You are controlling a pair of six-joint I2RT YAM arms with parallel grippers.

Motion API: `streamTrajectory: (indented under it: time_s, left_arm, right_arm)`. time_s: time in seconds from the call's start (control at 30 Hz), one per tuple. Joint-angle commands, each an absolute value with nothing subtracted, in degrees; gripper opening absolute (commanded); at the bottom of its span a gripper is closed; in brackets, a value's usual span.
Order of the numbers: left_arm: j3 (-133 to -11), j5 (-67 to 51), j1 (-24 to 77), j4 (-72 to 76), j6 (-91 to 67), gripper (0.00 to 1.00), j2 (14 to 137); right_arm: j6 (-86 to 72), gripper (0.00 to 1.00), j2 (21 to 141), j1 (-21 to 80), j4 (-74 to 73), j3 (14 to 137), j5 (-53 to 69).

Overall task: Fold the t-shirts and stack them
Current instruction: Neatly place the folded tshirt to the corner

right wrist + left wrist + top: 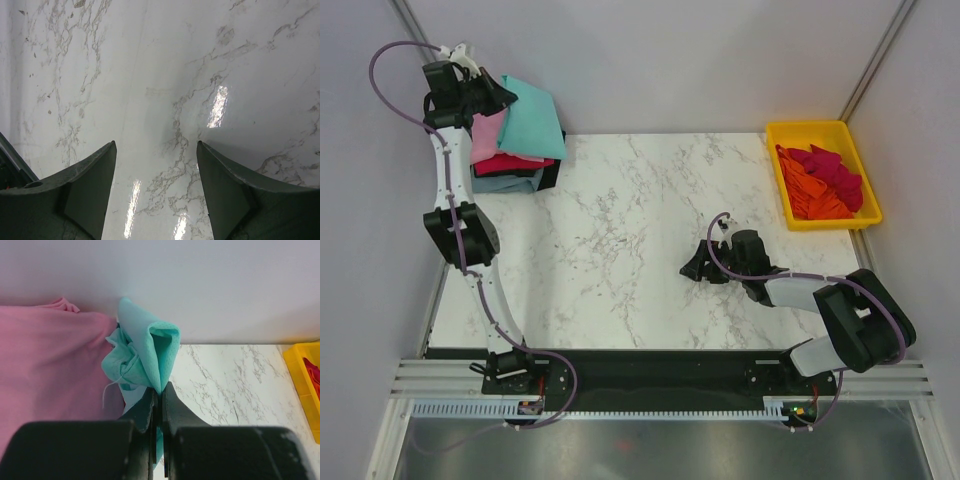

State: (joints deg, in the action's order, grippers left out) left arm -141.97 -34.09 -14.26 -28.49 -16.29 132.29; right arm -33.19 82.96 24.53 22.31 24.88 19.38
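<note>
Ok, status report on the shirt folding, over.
Left gripper shut on teal t-shirt atop the stack. Right gripper open, empty, over the table. Red and orange shirts in yellow tray.

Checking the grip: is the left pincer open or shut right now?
Shut: the left pincer clamps a fold of the teal-green cloth t-shirt.

Left claw (160, 388) pinched tightly closed; right claw (156, 150) spread wide apart.

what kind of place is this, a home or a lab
Probably a robotics lab cell: left arm and right arm bolted to a marble-look table, plain white walls around it, a yellow tray of loose shirts.
</note>
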Motion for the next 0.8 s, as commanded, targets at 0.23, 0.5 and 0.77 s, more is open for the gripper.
streamTrajectory:
  time_s: [0.23, 0.5, 0.77]
  left_arm:
    - [-145.55, -34.8, -16.26, -22.94, -15.73, 0.02, 130.16]
    - [-146.43, -34.1, -17.05, -22.76, -15.12, 0.02, 131.66]
    - [-146.43, -31.82, -17.75, -20.92, -13.1, 0.02, 134.12]
  right_arm:
    - [-31.9, 0.74, 84.55, 24.7, 19.34, 23.99, 17.75]
    - [-31.82, 0.74, 84.73, 24.61, 19.25, 24.08, 17.75]
    - [-31.9, 0.74, 84.99, 24.61, 19.25, 24.26, 17.84]
